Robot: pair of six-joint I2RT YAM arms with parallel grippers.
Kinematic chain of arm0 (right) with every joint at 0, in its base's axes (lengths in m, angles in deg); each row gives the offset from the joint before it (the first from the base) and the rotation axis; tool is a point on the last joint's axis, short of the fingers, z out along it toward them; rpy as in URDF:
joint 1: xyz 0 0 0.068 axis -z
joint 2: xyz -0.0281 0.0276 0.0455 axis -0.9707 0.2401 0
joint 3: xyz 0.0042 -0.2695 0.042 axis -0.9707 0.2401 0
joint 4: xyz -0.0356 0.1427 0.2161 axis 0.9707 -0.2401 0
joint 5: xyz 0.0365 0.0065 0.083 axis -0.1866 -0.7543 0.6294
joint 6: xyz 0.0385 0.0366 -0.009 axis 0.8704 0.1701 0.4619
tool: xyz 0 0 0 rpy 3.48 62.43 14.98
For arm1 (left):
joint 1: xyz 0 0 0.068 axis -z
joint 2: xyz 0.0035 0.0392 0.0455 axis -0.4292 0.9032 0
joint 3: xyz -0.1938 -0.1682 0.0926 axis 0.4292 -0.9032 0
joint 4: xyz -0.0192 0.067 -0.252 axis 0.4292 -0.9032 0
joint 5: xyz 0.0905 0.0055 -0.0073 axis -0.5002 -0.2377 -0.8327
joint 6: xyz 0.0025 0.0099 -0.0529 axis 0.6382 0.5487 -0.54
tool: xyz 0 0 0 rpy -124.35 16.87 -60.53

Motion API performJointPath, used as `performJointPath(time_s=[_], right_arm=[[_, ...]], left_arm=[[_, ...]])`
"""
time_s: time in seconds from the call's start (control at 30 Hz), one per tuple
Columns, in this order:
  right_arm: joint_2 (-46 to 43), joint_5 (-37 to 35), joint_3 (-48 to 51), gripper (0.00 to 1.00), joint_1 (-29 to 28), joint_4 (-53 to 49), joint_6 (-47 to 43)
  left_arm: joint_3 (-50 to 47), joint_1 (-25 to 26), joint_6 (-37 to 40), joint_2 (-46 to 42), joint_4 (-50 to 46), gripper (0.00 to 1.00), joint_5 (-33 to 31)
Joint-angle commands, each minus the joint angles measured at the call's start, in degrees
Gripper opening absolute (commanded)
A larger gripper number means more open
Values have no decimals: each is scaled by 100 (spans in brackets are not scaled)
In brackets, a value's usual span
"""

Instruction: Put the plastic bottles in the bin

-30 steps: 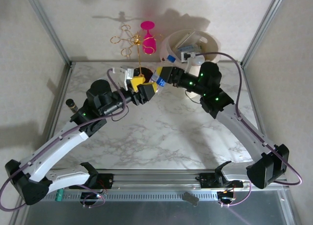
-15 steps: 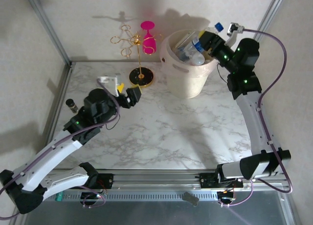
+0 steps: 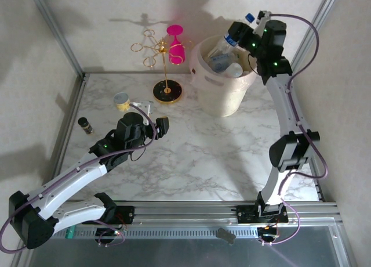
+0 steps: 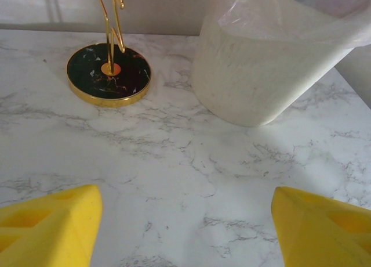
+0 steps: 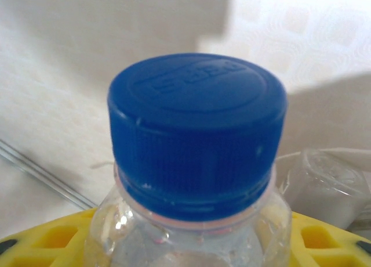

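A robot's right gripper [image 3: 234,33], raised at the upper right of the overhead frame, is clamped on a clear plastic bottle [image 5: 191,238] above the far edge of the bin [image 3: 223,101]. The wrist camera looks straight onto the bottle's ribbed blue cap [image 5: 197,133], with yellow fingers [image 5: 324,241] pressed to either side of the body just below the neck. From above, the cap [image 3: 249,17] points up and away toward the wrist, while the clear body slants down toward the bin's open mouth.

The cream, translucent bin stands on the marble worktop [image 3: 220,157] at the upper centre-right. Several plastic bottles [image 3: 223,61] already lie inside it, among them one with a pale label and one showing a whitish base.

The left gripper [image 3: 161,126] hangs high over the worktop at centre-left, well apart from the bin. Its wrist view shows the two yellow fingertips [image 4: 46,226] spread wide at the lower corners, with only bare marble between them. In that view the bin's wall [image 4: 261,75] rises at the upper right.

A gold wire rack on a dark round base [image 3: 167,91] stands just left of the bin, and a pink wine glass [image 3: 175,43] hangs upside down from it. At the left of the overhead frame sit a small yellow-and-white round tub [image 3: 121,100] and, nearer the edge, a tiny dark vial [image 3: 85,125].
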Motion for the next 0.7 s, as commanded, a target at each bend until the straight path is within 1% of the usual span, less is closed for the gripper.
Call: performJointPath(time_s=[0.0, 0.33, 0.5, 0.67], right_arm=[[268, -110, -518, 45, -146, -346, -349], [1163, -173, -1337, 45, -371, -951, -706], [1381, -112, -1325, 45, -547, -1115, -868], [1442, -156, -1050, 45, -659, -1208, -1031]], left_arm=[[-100, 28, 121, -40, 165, 76, -86], [-133, 15, 109, 31, 217, 76, -19], [-126, -7, 119, 55, 242, 76, -27], [-129, -46, 109, 60, 235, 76, -17]])
